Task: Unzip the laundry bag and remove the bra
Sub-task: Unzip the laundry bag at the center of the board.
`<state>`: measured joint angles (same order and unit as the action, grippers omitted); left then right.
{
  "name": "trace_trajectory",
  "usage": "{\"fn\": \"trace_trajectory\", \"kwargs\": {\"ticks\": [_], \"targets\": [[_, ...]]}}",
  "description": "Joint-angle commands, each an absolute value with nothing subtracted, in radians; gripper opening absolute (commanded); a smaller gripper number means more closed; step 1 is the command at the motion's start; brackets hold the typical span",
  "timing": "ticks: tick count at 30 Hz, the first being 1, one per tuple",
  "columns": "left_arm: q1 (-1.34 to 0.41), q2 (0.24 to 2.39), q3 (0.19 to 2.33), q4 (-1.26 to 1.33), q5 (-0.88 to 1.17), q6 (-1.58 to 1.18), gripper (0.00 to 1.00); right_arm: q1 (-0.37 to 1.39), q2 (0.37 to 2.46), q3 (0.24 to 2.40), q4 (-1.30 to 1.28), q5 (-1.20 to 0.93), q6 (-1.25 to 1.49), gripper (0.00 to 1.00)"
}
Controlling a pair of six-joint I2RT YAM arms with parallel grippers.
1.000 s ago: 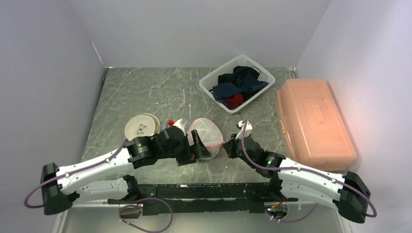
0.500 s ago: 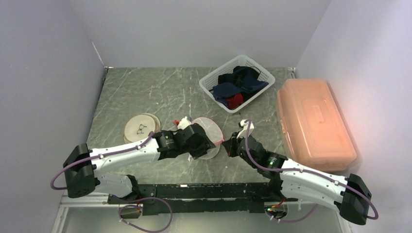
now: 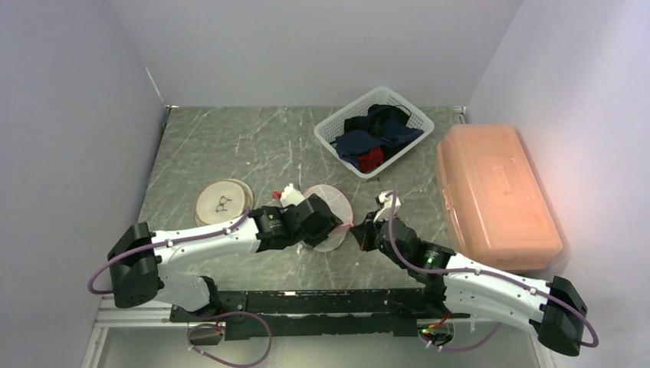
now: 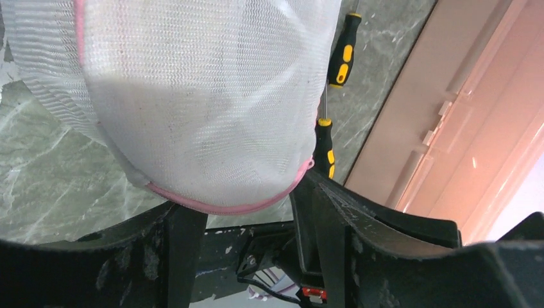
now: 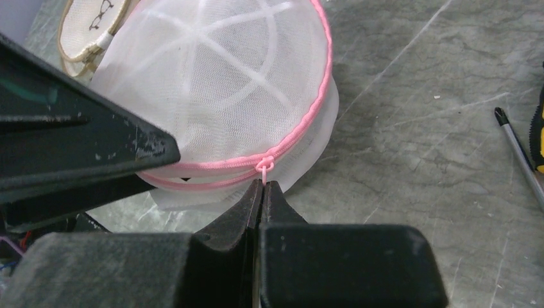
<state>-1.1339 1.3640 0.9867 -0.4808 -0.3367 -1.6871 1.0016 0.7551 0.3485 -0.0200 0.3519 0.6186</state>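
From above, found the laundry bag (image 3: 331, 208) lying near the front middle of the table (image 3: 230, 146), with the left gripper (image 3: 322, 228) on its near-left edge and the right gripper (image 3: 358, 231) just beside its right edge. In the left wrist view, saw that arm's fingers (image 4: 183, 240) apart, pressed against the bag's pink rim on either side. In the right wrist view, saw the fingers (image 5: 282, 208) together, tips touching the pink zipper pull (image 5: 264, 165); could not tell whether it was pinched.
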Motion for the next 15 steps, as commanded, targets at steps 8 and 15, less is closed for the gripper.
{"fn": "trace_trajectory", "kwargs": {"ticks": [8, 15], "targets": [[-1.135, 1.376, 0.953, -0.403, -0.427, -1.705, 0.59, 1.035, 0.710, 0.325, 0.041, 0.313, 0.582, 0.00], [-1.126, 1.383, 0.933, -0.393, -0.411, -1.705, 0.46, 1.048, 0.669, 0.308, 0.050, 0.290, 0.562, 0.00]]}}
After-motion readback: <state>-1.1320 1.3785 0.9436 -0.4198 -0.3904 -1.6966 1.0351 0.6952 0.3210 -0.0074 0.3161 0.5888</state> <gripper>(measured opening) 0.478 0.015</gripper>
